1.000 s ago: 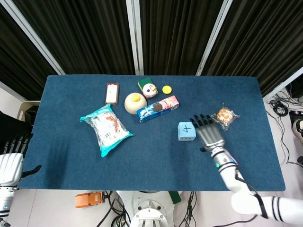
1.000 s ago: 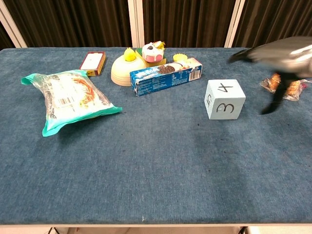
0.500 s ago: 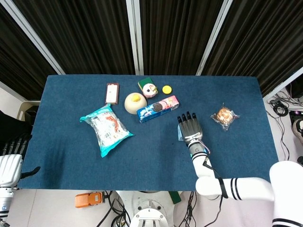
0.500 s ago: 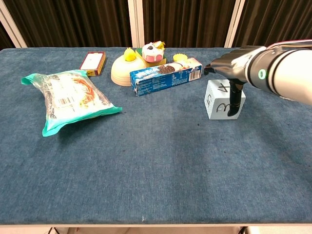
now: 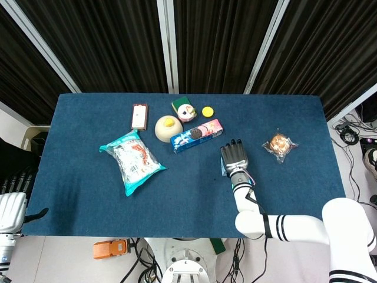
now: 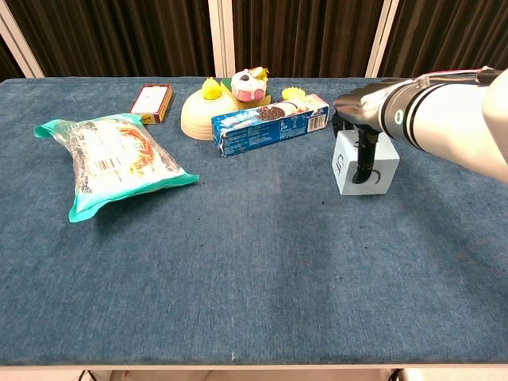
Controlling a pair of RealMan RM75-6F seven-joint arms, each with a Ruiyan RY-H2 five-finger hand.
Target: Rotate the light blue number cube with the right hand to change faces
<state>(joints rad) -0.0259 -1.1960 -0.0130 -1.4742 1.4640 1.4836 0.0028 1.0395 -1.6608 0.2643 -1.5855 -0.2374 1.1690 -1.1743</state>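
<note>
The cube [image 6: 349,165] sits on the blue surface [image 6: 254,270], just right of the cookie box [image 6: 270,123]. It is covered from above by the right robot hand [image 6: 361,115], whose palm lies over its top while dark fingers [image 6: 365,159] reach down its front face; the cube is not yet gripped. In the head view the cube [image 5: 223,167] is mostly hidden under that hand [image 5: 235,157]. The left robot hand [image 5: 12,203] is held off the surface's near left corner, fingers apart, holding nothing.
</note>
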